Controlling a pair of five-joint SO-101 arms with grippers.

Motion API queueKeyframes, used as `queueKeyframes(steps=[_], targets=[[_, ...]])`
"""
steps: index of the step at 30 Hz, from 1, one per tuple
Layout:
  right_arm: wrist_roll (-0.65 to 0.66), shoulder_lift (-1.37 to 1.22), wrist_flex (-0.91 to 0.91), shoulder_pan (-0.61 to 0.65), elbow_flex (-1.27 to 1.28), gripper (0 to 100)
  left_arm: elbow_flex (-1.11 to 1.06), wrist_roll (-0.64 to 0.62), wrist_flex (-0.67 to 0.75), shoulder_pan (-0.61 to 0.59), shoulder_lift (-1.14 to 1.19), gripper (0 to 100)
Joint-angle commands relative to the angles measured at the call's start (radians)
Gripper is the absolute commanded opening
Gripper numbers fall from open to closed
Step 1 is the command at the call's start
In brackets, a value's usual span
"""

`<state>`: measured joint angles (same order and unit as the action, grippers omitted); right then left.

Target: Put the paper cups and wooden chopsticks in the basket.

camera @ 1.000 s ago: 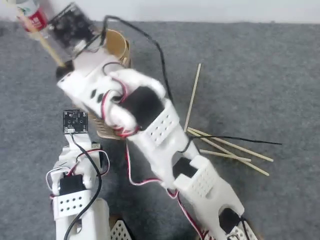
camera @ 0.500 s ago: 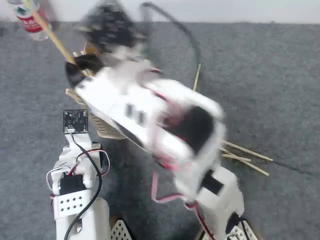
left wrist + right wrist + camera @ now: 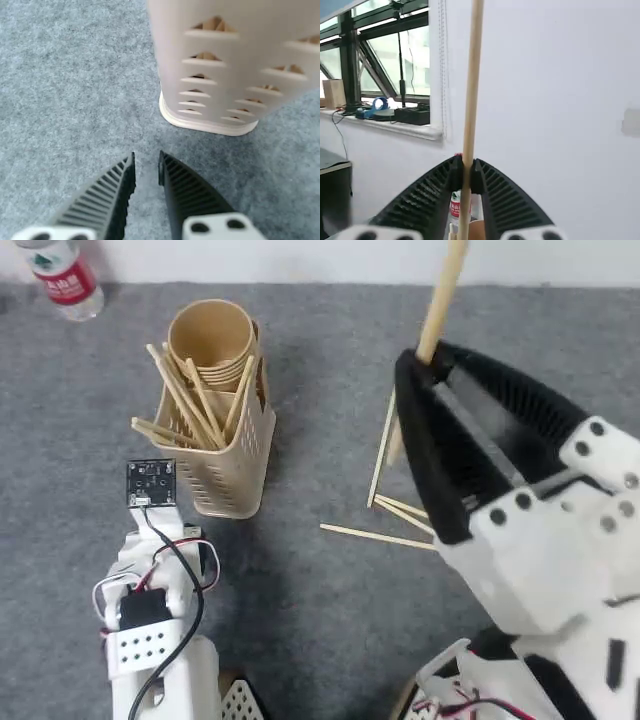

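Note:
A beige slotted basket (image 3: 232, 468) stands on the grey carpet, holding stacked paper cups (image 3: 210, 335) and several wooden chopsticks (image 3: 185, 405). My right gripper (image 3: 428, 355) is raised high, close to the high camera, on the right side. It is shut on one wooden chopstick (image 3: 442, 290) that points upward. The right wrist view shows that chopstick (image 3: 471, 90) upright between the right gripper's (image 3: 466, 162) black jaws. More loose chopsticks (image 3: 377, 536) lie on the carpet under that arm. My left gripper (image 3: 146, 160) sits low by the basket's (image 3: 225, 75) base, slightly open and holding nothing.
A plastic bottle (image 3: 62, 270) with a red label lies at the far left corner. The left arm's body (image 3: 150, 610) rests at the near left, just before the basket. A white wall borders the carpet's far edge.
The right arm has swung from the far left near the bottle over to the right and lifted toward the camera, still gripping the chopstick. The left arm stayed still.

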<state>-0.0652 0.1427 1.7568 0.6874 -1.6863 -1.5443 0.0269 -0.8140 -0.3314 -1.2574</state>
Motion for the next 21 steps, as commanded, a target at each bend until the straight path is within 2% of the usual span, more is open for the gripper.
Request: queueKeyframes(steps=[1, 6, 15, 18, 21], targets=[[-0.025, 0.022, 0.045, -0.001, 0.003, 0.6, 0.005, 0.012, 0.018, -0.002, -0.011, 7], [-0.054, 0.145, 0.047, 0.047, 0.135, 0.6, 0.005, 0.012, 0.018, -0.002, -0.011, 7], [-0.086, 0.544, 0.002, 0.044, 1.183, 0.6, 0.005, 0.012, 0.018, 0.002, -0.011, 7], [-0.086, 0.651, -0.162, 0.042, 1.435, 0.6, 0.005, 0.012, 0.018, 0.002, -0.011, 7], [-0.081, 0.754, -0.440, 0.042, 1.636, 0.6, 0.005, 0.012, 0.018, 0.002, -0.011, 7]])
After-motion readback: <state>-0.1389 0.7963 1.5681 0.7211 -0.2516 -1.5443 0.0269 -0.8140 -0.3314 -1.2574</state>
